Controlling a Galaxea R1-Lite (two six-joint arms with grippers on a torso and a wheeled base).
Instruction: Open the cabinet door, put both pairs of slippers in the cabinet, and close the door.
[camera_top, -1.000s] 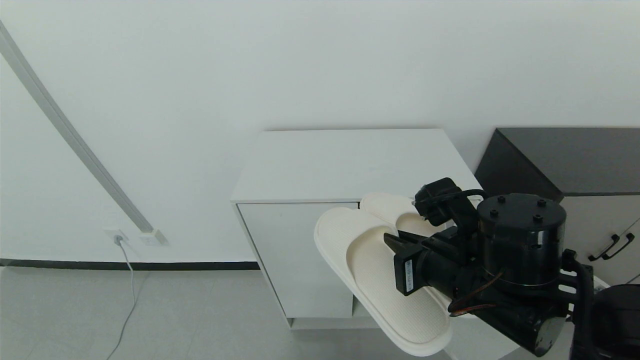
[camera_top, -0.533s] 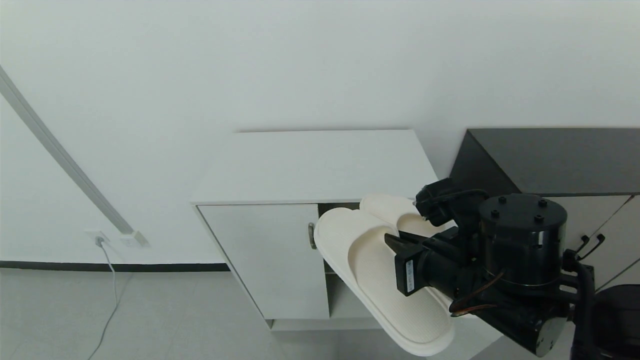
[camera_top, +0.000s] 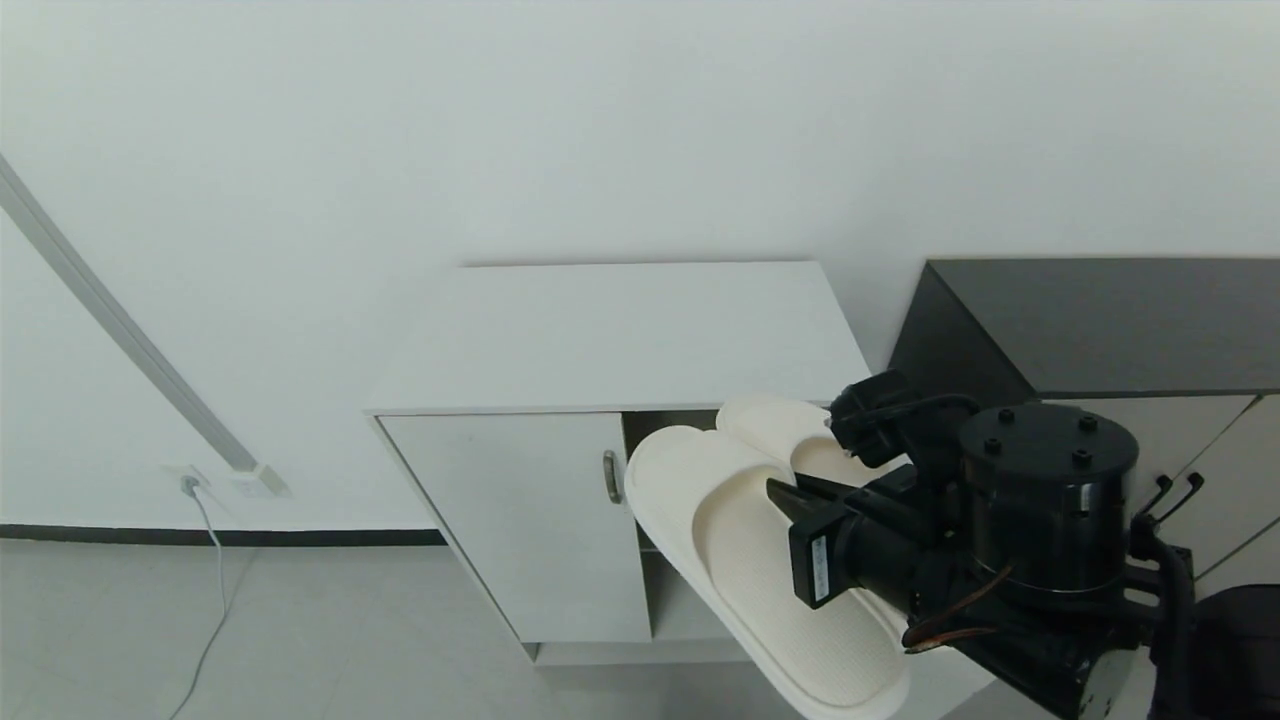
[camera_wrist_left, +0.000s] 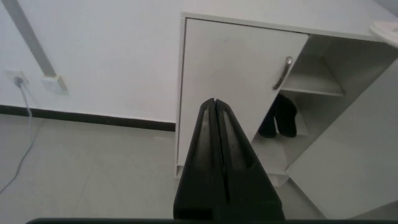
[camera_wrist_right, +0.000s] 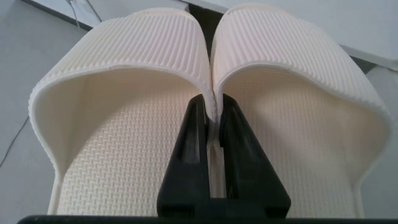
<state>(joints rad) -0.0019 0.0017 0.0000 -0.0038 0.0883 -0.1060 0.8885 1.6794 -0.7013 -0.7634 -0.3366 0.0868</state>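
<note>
A pair of cream slippers (camera_top: 740, 530) hangs in front of the white cabinet (camera_top: 610, 340), held side by side with my right gripper (camera_top: 790, 492) shut on their inner edges (camera_wrist_right: 213, 102). The cabinet's left door (camera_top: 510, 520) with its metal handle (camera_top: 609, 477) is closed. The right half stands open (camera_wrist_left: 311, 93), showing a shelf and a dark pair of slippers (camera_wrist_left: 280, 118) below it. My left gripper (camera_wrist_left: 214, 104) is shut and holds nothing, low in front of the closed door.
A dark-topped cabinet (camera_top: 1100, 320) with black handles (camera_top: 1170, 490) stands right of the white one. The open right door (camera_wrist_left: 354, 162) juts out. A wall socket with cable (camera_top: 190, 487) and slanted trunking (camera_top: 110, 320) are at left, above bare floor (camera_top: 250, 640).
The whole head picture has shifted, so the camera moved: the cabinet now sits further left and its open right half shows. The right gripper keeps the cream slippers in the same hold.
</note>
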